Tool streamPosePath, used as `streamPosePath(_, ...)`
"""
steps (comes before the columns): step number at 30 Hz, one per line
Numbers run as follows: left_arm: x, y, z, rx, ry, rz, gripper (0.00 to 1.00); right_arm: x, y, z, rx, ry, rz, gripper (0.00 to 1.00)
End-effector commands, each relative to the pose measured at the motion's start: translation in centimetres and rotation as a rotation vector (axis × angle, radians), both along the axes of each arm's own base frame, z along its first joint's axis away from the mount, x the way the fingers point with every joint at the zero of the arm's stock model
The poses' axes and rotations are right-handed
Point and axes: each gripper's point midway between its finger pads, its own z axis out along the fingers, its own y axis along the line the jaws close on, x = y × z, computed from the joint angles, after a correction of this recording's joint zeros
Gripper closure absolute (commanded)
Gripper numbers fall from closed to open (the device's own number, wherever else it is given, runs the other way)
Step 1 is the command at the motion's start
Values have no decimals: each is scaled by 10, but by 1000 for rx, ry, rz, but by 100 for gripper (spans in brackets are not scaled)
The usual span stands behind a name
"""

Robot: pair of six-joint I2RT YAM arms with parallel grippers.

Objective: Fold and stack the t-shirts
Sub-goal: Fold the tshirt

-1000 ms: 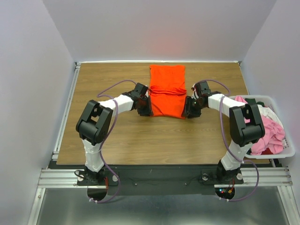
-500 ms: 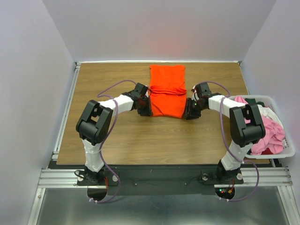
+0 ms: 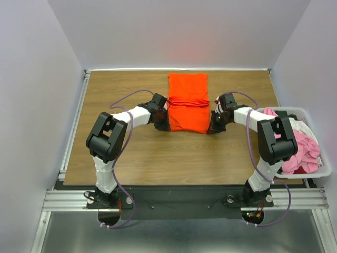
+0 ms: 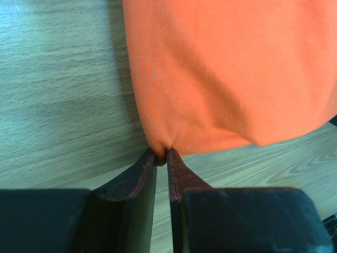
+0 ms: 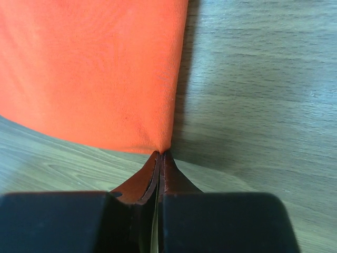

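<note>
An orange t-shirt [image 3: 188, 103] lies folded into a long strip at the back middle of the table. My left gripper [image 3: 166, 125] sits at its near left corner. In the left wrist view the gripper [image 4: 162, 156] is shut on a small bunch of the orange cloth [image 4: 231, 68], which puckers at the tips. My right gripper [image 3: 211, 128] sits at the near right corner. In the right wrist view the gripper [image 5: 161, 154] is pressed shut, with the very tip of the shirt's corner [image 5: 105, 68] pinched at its tips. More t-shirts, pink [image 3: 306, 150] and white [image 3: 301, 126], lie in the bin.
A white plastic bin [image 3: 317, 172] stands at the table's right edge, beside the right arm, heaped with clothes. Bare wood lies in front of the orange shirt and to the left. Grey walls close in the back and both sides.
Both grippers have closed on the shirt's near corners, the right one fully. The arms have barely shifted and the shirt lies as before.
</note>
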Motion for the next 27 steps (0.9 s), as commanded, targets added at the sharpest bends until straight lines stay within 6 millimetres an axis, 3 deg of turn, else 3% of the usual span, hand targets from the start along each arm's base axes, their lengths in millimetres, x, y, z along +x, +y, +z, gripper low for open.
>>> streamPosePath(1,-2,13,-4,90,6,-24,81,11,-8,5,-47,-64,1,99)
streamPosePath(14,-4,39,5,246,-1,-80,82,8,-27,14,-152,-54,-4,99)
streamPosePath(17,-10,40,2,250,22,-93,66,8,-26,15,-148,-48,7,96)
streamPosePath(20,-13,35,4,213,31,-103,44,13,-21,26,-128,-66,19,84)
streamPosePath(23,-9,30,19,190,7,-93,28,24,-21,47,-130,-114,20,70)
streamPosePath(24,-5,28,27,182,-10,-93,20,37,-19,63,-130,-159,20,64)
streamPosePath(26,-1,31,41,190,-29,-83,13,47,-18,79,-127,-188,22,60)
streamPosePath(27,2,33,47,191,-38,-75,10,60,-12,97,-105,-229,23,53)
